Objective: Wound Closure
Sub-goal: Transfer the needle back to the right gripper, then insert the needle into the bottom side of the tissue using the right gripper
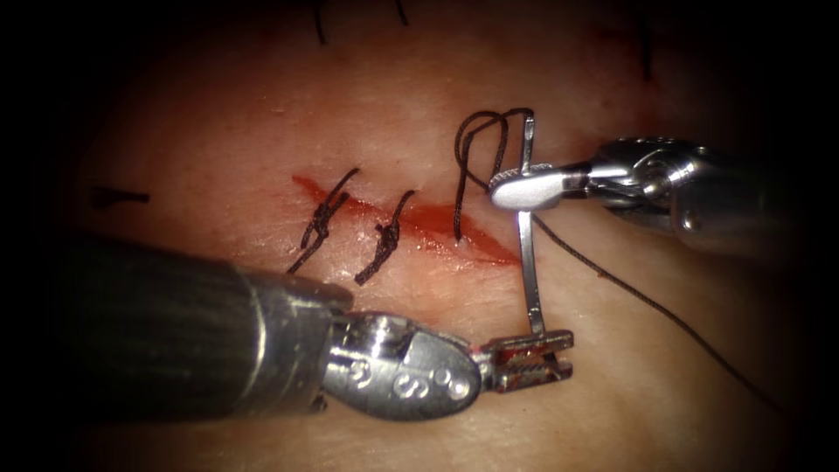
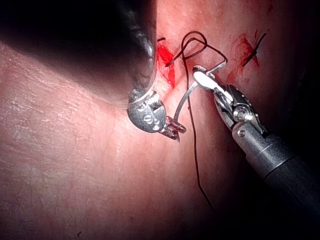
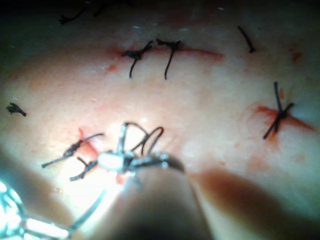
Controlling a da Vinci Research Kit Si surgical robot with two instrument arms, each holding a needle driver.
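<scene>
Glossy tissue [image 1: 262, 140]; both tools grip curved steel needle [image 1: 527, 253].

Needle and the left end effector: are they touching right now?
Touching. In the endoscope view the left end effector has its jaws shut on one end of the needle; the right end effector grips it further up, off the tissue.

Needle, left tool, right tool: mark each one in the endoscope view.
needle [image 1: 527, 262]: endoscope view, on its bare shaft between the two tools, out of the tissue.
left tool [image 1: 533, 361]: endoscope view, at its tips, shut on one end of the needle.
right tool [image 1: 523, 187]: endoscope view, at its tips, shut on the needle near the other end.
</scene>
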